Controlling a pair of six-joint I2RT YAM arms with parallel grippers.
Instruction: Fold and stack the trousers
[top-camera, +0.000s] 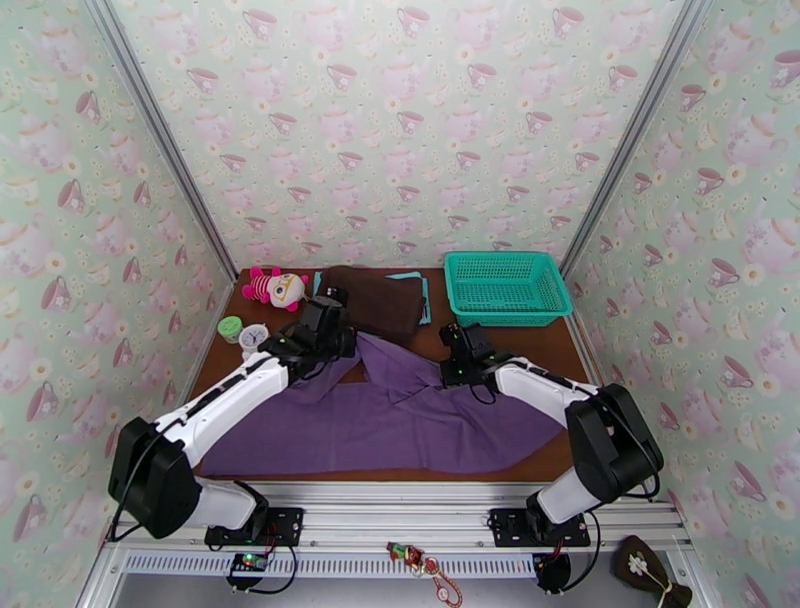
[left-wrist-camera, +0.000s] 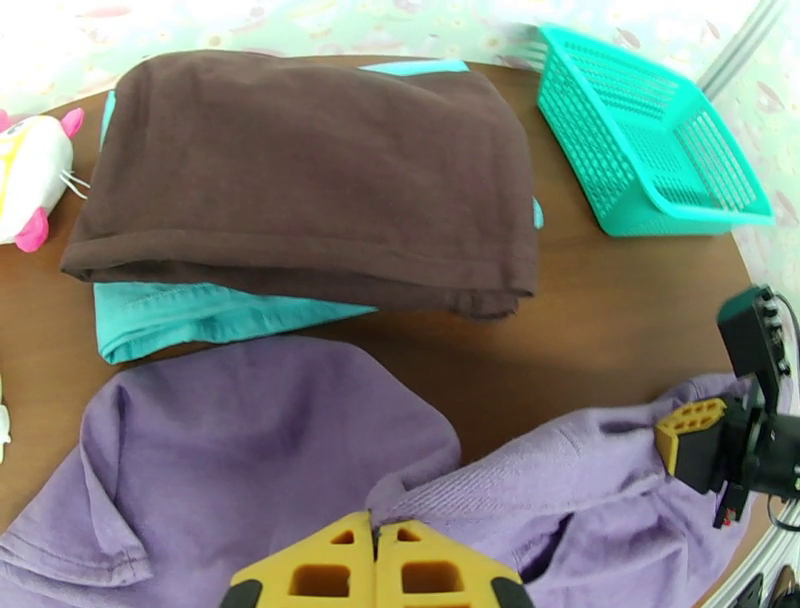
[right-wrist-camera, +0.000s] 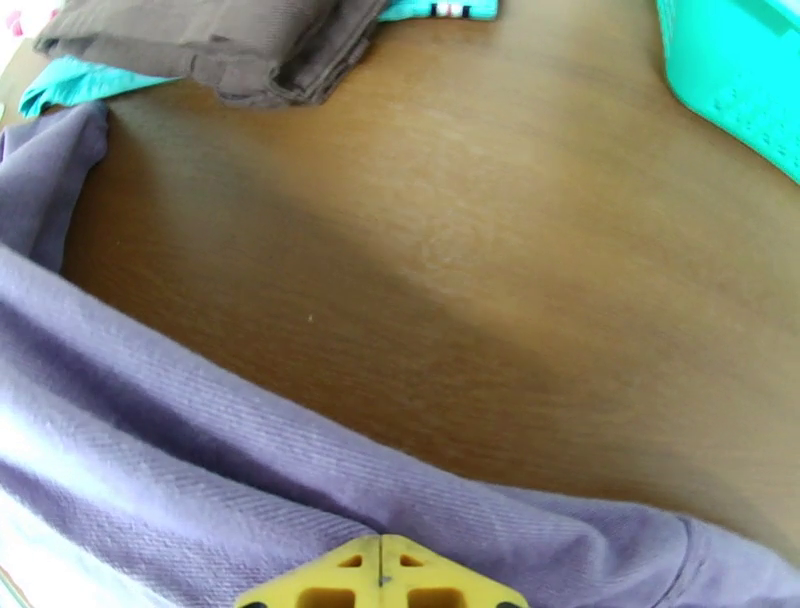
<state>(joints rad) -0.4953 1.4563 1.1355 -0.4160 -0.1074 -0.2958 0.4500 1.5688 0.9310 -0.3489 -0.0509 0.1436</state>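
We see the trousers (top-camera: 400, 425) spread on the table (top-camera: 560, 345), with the left gripper (top-camera: 338, 345) and the right gripper (top-camera: 456, 350) low on their far edge.

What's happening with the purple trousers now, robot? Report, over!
Both the left gripper and right gripper: jaws shut on far edge of trousers. Trousers spread out, not yet folded. Just beyond, brown garment; likely no obstacle.

Bright, even light, soft shadows, wrist views curved at edges
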